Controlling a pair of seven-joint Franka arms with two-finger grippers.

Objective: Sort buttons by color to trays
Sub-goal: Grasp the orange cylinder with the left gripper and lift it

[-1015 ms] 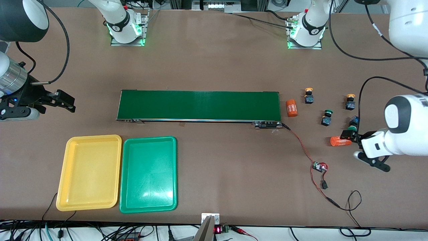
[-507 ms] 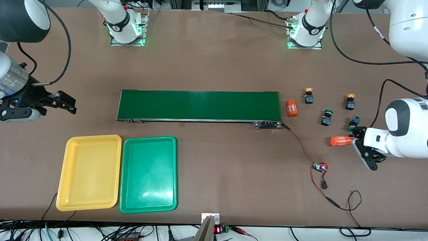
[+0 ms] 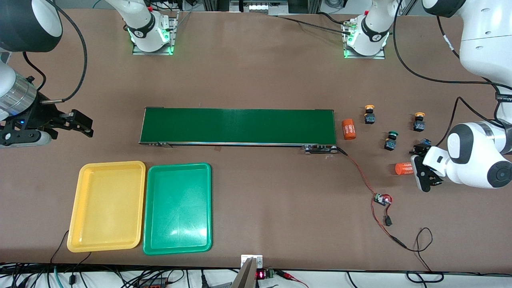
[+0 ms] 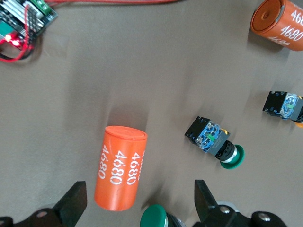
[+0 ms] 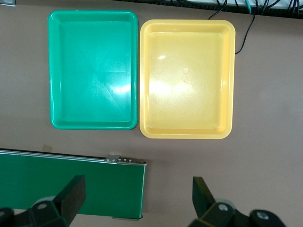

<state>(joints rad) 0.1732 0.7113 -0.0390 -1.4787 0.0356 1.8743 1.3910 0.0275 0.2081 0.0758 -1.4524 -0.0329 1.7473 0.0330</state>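
My left gripper (image 3: 418,166) hangs open low over a green-capped button (image 3: 425,143) and an orange "4680" cylinder (image 3: 403,168). In the left wrist view the gripper (image 4: 139,204) has that green cap (image 4: 154,218) and the cylinder's end (image 4: 119,168) between its fingers, touching neither. A second green button (image 3: 391,140) lies farther toward the belt and also shows in the left wrist view (image 4: 215,142). Two yellow-capped buttons (image 3: 369,114) (image 3: 419,122) stand farther from the camera. The yellow tray (image 3: 106,206) and the green tray (image 3: 177,208) are empty. My right gripper (image 3: 82,124) waits open.
A long dark-green conveyor belt (image 3: 238,126) lies mid-table. A second orange cylinder (image 3: 349,129) stands at its end toward the left arm. A red cable runs from the belt to a small circuit board (image 3: 382,199), nearer the camera than the buttons.
My left gripper has swung round and moved over the green button and the orange cylinder, so both now sit between its fingers. The right gripper has barely shifted.
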